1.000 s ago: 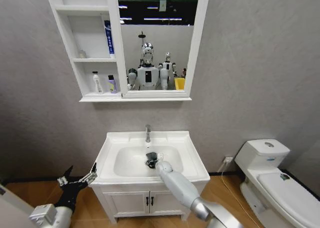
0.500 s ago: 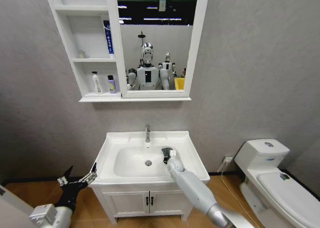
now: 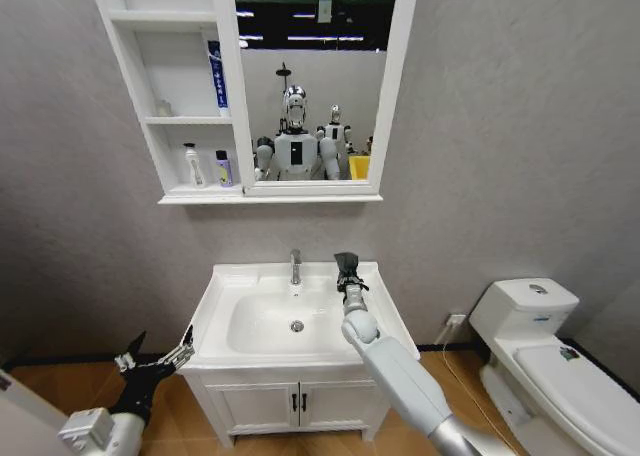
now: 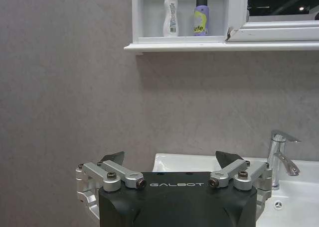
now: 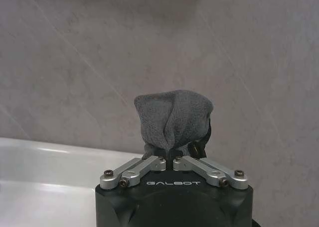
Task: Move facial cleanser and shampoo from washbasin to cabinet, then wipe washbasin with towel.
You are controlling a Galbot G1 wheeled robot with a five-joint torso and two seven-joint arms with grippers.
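Note:
My right gripper [image 3: 347,264] is shut on the dark grey towel [image 3: 346,260] and holds it up over the back right rim of the white washbasin [image 3: 215,316], right of the chrome faucet [image 3: 296,266]. In the right wrist view the towel [image 5: 173,120] bunches upward from the closed fingers [image 5: 144,165]. On the cabinet's [image 3: 150,96] lowest shelf stand a white bottle [image 3: 194,166] and a purple bottle [image 3: 224,168], with a blue tube [image 3: 216,76] one shelf higher; I cannot tell which is the facial cleanser or the shampoo. My left gripper [image 3: 155,361] hangs open, low beside the vanity's left side.
A white toilet [image 3: 540,346] stands to the right of the vanity. The mirror [image 3: 315,76] hangs above the basin. The two-door vanity [image 3: 290,401] sits under the basin. The left wrist view shows the faucet [image 4: 279,152] and both bottles [image 4: 170,12] on the shelf.
The right gripper carried the towel from the bowl near the drain to the right, then up and back to the rear rim. The left arm has not moved.

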